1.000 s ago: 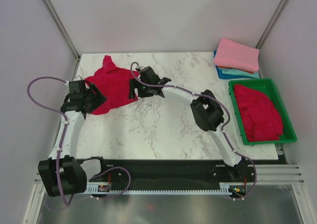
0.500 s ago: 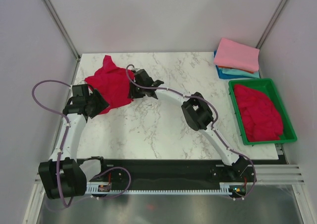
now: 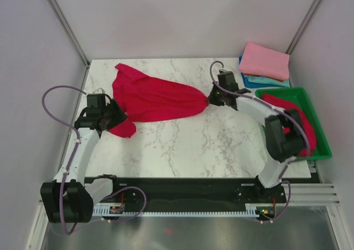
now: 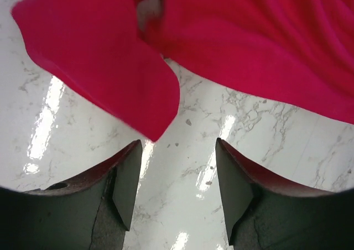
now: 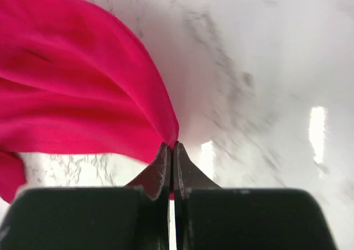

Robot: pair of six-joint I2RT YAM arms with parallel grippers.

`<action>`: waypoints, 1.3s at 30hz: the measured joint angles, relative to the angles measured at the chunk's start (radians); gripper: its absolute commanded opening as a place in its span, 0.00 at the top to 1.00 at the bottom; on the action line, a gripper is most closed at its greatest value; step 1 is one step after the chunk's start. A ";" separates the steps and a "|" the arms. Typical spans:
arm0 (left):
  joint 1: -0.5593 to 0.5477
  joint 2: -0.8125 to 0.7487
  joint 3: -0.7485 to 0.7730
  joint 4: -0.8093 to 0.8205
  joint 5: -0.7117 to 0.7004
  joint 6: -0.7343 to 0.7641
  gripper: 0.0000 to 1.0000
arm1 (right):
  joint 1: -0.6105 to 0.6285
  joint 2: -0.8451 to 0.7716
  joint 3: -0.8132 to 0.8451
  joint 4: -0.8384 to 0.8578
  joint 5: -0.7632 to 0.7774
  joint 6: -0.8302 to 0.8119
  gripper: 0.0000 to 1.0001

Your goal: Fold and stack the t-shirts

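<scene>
A crimson t-shirt (image 3: 157, 99) lies stretched across the marble table from the far left to the middle right. My right gripper (image 3: 208, 100) is shut on the shirt's right end, the cloth (image 5: 83, 106) pinched between its closed fingertips (image 5: 172, 146). My left gripper (image 3: 113, 117) stands open over bare table beside the shirt's lower left flap (image 4: 105, 62), nothing between its fingers (image 4: 130, 178). More crimson t-shirts (image 3: 301, 125) are piled in the green tray. A folded pink t-shirt (image 3: 265, 61) tops folded teal and blue ones (image 3: 260, 82) at the far right.
The green plastic tray (image 3: 318, 117) sits at the table's right edge, partly behind my right arm (image 3: 282, 136). The folded stack stands just beyond it. White walls close in the table on three sides.
My right gripper has shut on the shirt and pulled its edge far to the right, drawing the bunched shirt out long. The left gripper shifted slightly right and narrowed a little.
</scene>
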 measured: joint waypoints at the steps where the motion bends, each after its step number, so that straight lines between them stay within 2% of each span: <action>1: -0.020 0.006 0.000 0.000 0.000 0.000 0.37 | -0.050 -0.113 -0.082 -0.004 0.019 -0.001 1.00; 3: -0.069 0.023 0.000 0.000 -0.003 0.000 0.37 | -0.082 -0.305 -0.216 0.017 0.031 0.002 1.00; 6: -0.143 0.061 0.000 0.000 -0.013 -0.001 0.37 | -0.022 -0.553 -0.400 0.069 -0.001 0.018 1.00; 10: -0.231 0.117 0.000 -0.006 -0.035 -0.002 0.37 | 0.033 -0.659 -0.546 0.051 -0.025 0.022 1.00; 15: -0.318 0.130 -0.008 -0.024 -0.093 -0.026 0.34 | 0.019 -0.753 -0.575 -0.108 0.085 0.007 1.00; 21: -0.307 0.119 -0.016 -0.043 -0.179 -0.072 0.29 | -0.032 -0.969 -0.536 -0.233 0.289 -0.036 1.00; 27: -0.269 0.038 0.023 -0.047 -0.248 -0.092 0.25 | -0.272 -0.906 -0.484 -0.276 0.303 -0.119 1.00; 31: -0.262 0.049 0.080 -0.031 -0.270 -0.088 0.25 | -0.296 -0.875 -0.484 -0.298 0.250 -0.171 1.00; 34: -0.254 0.157 0.171 -0.001 -0.240 -0.058 0.28 | -0.293 -0.871 -0.490 -0.293 0.201 -0.178 1.00; 37: -0.252 0.376 0.355 0.043 -0.187 -0.025 0.28 | -0.293 -0.872 -0.521 -0.279 0.151 -0.177 1.00; 39: -0.252 0.534 0.502 0.060 -0.152 -0.009 0.18 | -0.293 -0.874 -0.549 -0.279 0.117 -0.175 1.00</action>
